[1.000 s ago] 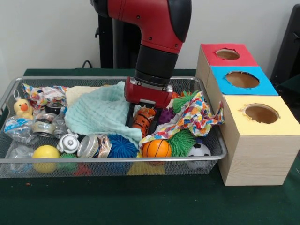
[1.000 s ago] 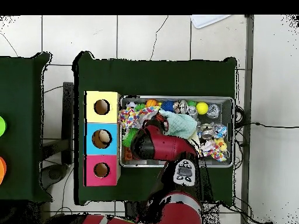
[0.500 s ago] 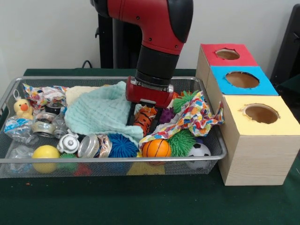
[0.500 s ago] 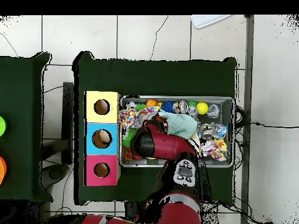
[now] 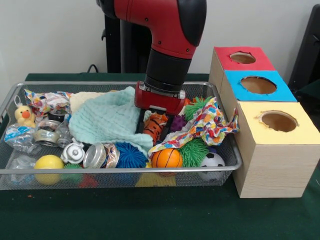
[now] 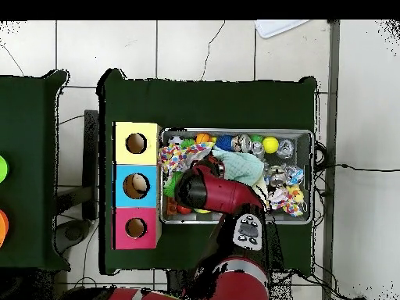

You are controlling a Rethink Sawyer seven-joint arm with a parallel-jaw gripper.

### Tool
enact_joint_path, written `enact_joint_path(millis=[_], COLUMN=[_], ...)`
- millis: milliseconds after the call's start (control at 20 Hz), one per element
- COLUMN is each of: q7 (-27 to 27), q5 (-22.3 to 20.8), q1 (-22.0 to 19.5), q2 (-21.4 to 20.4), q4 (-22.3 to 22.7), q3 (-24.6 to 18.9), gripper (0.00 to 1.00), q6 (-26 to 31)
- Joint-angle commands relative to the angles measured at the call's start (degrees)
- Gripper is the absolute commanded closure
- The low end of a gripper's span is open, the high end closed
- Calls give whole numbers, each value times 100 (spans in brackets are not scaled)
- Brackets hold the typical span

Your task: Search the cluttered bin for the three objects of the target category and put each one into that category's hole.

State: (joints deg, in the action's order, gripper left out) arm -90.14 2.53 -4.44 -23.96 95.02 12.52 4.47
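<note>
My gripper (image 5: 154, 126) reaches down into the middle of the wire bin (image 5: 120, 171), just right of a mint cloth (image 5: 107, 120). An orange striped tiger toy (image 5: 155, 124) sits between its black fingers (image 5: 139, 123), and they are open. The toy lies in the clutter. To the right stands the wooden box with a red hole (image 5: 242, 57), a blue hole (image 5: 258, 85) and a yellow hole (image 5: 278, 121). In the overhead view the red arm (image 6: 211, 191) hides the gripper and the toy, and the box (image 6: 136, 186) lies left of the bin.
A colourful cloth (image 5: 205, 125) and a green spiky ball (image 5: 194, 150) lie right of the gripper. Along the front rim are a basketball (image 5: 166, 158), a soccer ball (image 5: 213, 160), a blue spiky ball (image 5: 130, 155), a can (image 5: 97, 155) and a yellow ball (image 5: 48, 162). A duck (image 5: 24, 116) sits far left.
The gripper has stayed at about the same height with the tiger toy between its open fingers and shifted slightly right. The rest of the clutter has stayed put.
</note>
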Motion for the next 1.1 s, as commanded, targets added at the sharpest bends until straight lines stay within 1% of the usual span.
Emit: enact_joint_path(millis=[50, 200, 400, 550, 1100], q7=[-914, -929, -1081, -1079, -1084], q5=[227, 252, 331, 340, 297], q1=[109, 163, 225, 248, 343], q2=[325, 281, 136, 48, 129], q4=[289, 339, 539, 654, 671], q3=[-453, -413, -373, -382, -325], gripper=[0, 0, 0, 0, 0], q6=[1447, 1570, 1521, 1549, 1478])
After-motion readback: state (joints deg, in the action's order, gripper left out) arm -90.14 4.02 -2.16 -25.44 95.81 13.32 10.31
